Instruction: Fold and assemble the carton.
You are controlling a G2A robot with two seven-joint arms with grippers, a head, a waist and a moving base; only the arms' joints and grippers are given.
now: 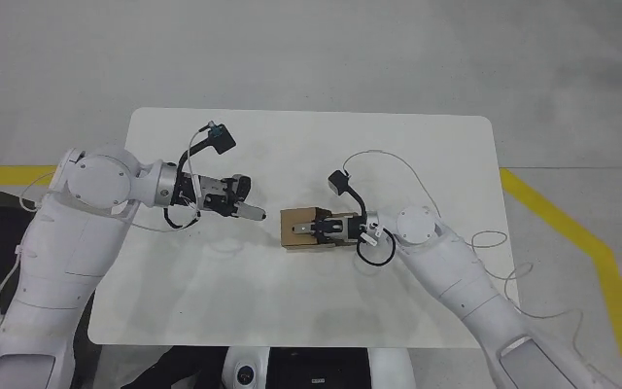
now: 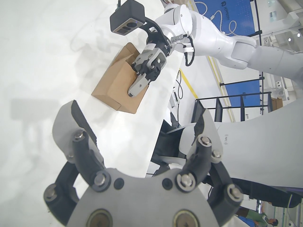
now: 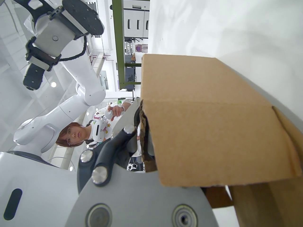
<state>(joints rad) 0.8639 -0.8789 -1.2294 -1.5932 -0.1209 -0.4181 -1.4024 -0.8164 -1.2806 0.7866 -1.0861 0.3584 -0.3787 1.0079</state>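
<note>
A brown cardboard carton (image 1: 296, 229) lies near the middle of the white table (image 1: 408, 292), partly folded, with one end open toward the right arm. My right gripper (image 1: 305, 229) is shut on the carton's side wall (image 2: 123, 81). One of its fingers (image 2: 138, 85) presses the outside of the wall; the other is hidden inside. In the right wrist view the carton panel (image 3: 208, 124) sits against a finger (image 3: 133, 119). My left gripper (image 2: 138, 116) hovers open and holds nothing, a short gap left of the carton (image 1: 255, 212).
A thin grey cable (image 1: 408, 165) loops over the table behind the right arm. Bare table surface lies all around the carton. The table's front edge (image 1: 292, 342) runs close to the robot, and yellow floor tape (image 1: 554, 209) lies beyond the right edge.
</note>
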